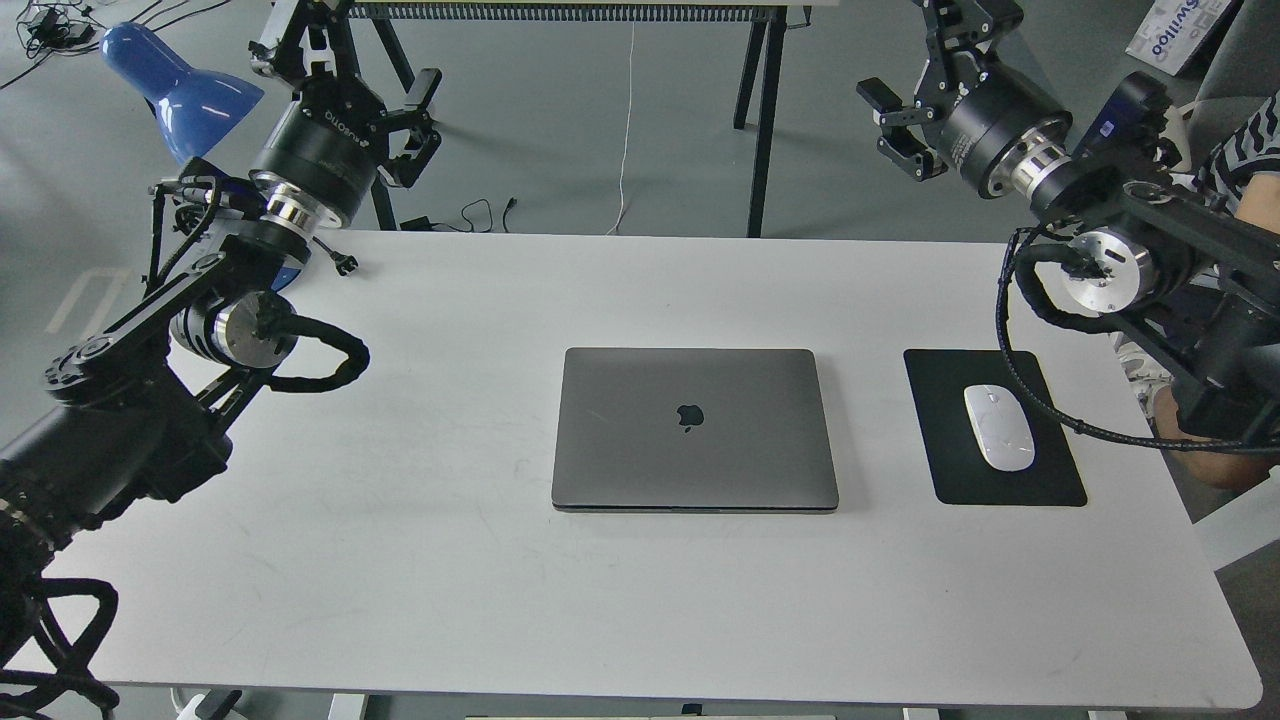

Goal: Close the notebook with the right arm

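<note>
White bench (pixel 400 560) lies closest, with the notebook (pixel 695 428) flat in the middle, lid down. Right tool (pixel 893 125) hangs high behind the mouse pad (pixel 1050 480), fingers spread wide, holding nothing. Left tool (pixel 420 120) looks wide too. If the right arm (pixel 1150 240) swings down, it could bump the mouse (pixel 998 427).

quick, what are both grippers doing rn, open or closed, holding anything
left gripper: jaws open, holding nothing.
right gripper: jaws open, holding nothing, raised away from the closed notebook.
</note>
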